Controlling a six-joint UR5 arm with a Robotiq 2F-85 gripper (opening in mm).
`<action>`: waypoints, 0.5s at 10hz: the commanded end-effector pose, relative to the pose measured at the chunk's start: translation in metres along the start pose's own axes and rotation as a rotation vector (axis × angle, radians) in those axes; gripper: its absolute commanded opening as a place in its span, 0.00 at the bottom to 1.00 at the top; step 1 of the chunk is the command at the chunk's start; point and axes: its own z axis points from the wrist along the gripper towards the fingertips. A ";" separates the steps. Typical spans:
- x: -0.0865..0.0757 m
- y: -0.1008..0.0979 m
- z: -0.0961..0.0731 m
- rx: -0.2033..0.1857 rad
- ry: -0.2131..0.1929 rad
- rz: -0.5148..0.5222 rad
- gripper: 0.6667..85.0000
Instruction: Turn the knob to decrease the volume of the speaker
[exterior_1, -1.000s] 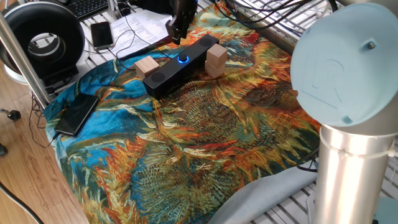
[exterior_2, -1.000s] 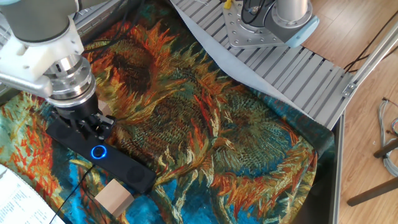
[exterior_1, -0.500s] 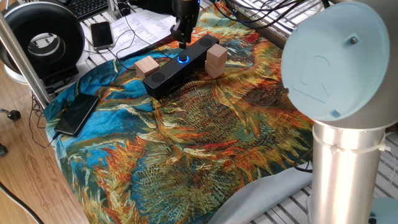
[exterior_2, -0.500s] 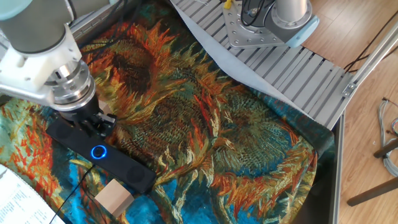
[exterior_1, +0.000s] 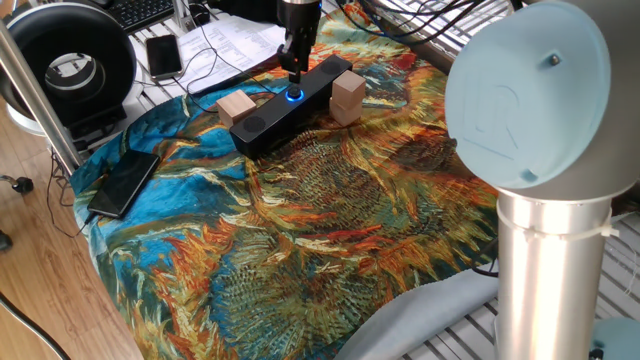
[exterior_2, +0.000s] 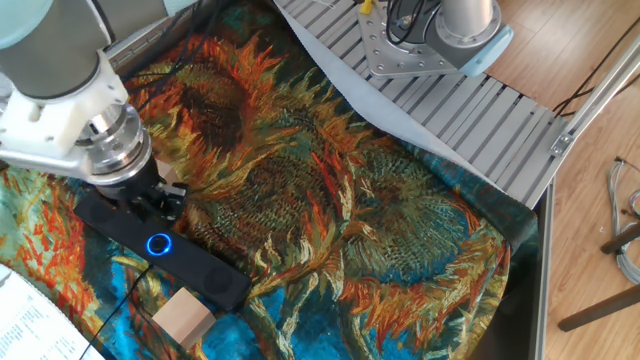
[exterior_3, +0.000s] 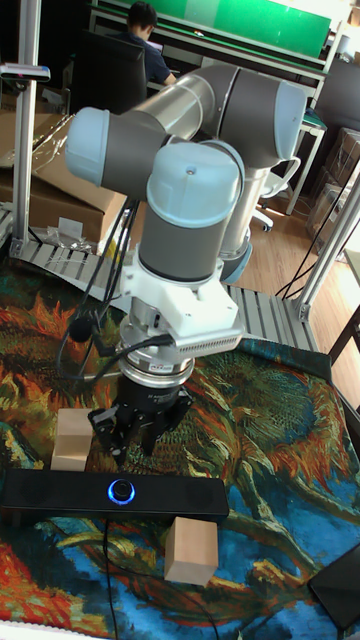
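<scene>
Tall fixed view gives me the pincer (exterior_3: 133, 438) hanging just above the speaker (exterior_3: 60, 496), fingers spread a little and holding nothing. The knob (exterior_3: 122, 491), ringed in blue, sits directly below my fingertips, set into the speaker's top face. I judge I'm in the approach step: aligned, not yet gripping. Next I need to descend so the fingers straddle the knob, close on it, then rotate the wrist toward lower volume. Two stacked wooden blocks stand to one side of the pincer, another (exterior_3: 192, 549) in front, beyond the speaker.
</scene>
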 end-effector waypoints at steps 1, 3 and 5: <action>-0.004 -0.010 0.004 0.029 -0.009 -0.176 0.46; -0.009 -0.012 0.006 0.036 -0.018 -0.299 0.47; -0.005 -0.018 0.008 0.054 0.006 -0.416 0.47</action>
